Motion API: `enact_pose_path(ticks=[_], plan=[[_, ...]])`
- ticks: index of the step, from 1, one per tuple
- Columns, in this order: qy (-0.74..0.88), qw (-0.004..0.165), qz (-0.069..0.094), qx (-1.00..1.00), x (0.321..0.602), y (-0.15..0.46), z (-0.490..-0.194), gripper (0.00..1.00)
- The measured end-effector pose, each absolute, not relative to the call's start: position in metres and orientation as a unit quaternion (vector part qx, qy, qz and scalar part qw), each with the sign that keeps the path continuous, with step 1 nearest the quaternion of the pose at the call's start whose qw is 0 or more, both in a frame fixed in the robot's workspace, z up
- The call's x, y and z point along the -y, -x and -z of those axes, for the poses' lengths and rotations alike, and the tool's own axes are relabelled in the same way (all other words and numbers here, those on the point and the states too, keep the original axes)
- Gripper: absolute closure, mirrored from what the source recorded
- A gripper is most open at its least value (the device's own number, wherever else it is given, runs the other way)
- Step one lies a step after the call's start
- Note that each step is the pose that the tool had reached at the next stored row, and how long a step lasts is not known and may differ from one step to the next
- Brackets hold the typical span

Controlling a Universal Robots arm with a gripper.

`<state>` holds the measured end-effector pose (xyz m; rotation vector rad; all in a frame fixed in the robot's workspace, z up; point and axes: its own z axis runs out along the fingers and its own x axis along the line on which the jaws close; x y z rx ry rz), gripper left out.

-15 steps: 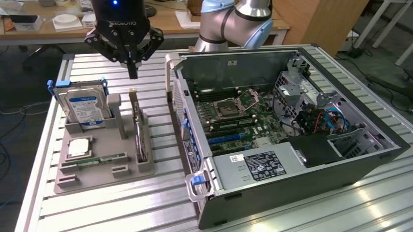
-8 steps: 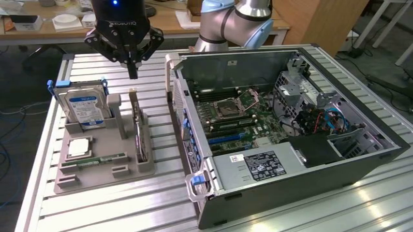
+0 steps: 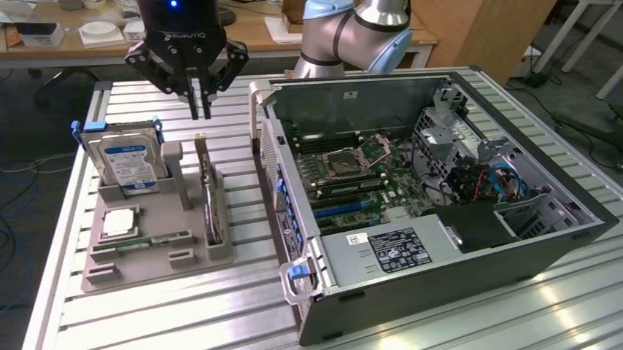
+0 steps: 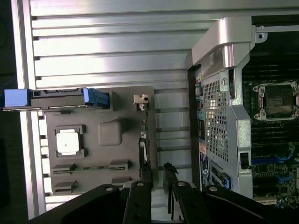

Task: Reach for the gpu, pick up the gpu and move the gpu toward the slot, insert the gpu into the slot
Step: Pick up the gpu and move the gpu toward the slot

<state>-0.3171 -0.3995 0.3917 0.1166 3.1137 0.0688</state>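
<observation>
Gripper (image 3: 200,113), slightly parted and empty, above the gpu (image 3: 207,197): centre your jaws squarely over its upper edge.

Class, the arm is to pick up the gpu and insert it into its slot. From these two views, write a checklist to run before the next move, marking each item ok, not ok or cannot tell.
1. Gripper empty: ok. It hangs above the tray holding nothing, jaws slightly apart.
2. Gpu standing on edge in the grey tray: ok.
3. Gripper centred over the gpu: cannot tell.
4. Hard drive apart from the gpu: ok.
5. Computer case open, motherboard exposed: ok.
</observation>
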Motion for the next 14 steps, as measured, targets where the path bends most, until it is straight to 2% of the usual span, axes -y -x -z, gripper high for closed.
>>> enact_pose_path(ticks=[1, 3, 6, 9, 10, 14], plan=[[-0.037, 0.012, -0.022, -0.999, 0.3995, 0.3171, -0.3916, 0.71], [-0.037, 0.012, -0.022, -0.999, 0.3995, 0.3172, -0.3917, 0.71], [-0.032, 0.012, -0.022, -0.999, 0.4000, 0.3176, -0.3916, 0.53], [-0.020, 0.012, -0.022, -0.999, 0.4007, 0.3180, -0.3907, 0.47], [-0.017, 0.012, -0.022, -1.000, 0.4013, 0.3180, -0.3898, 0.41], [-0.013, 0.005, -0.022, -1.000, 0.4077, 0.3181, -0.3840, 0.41]])
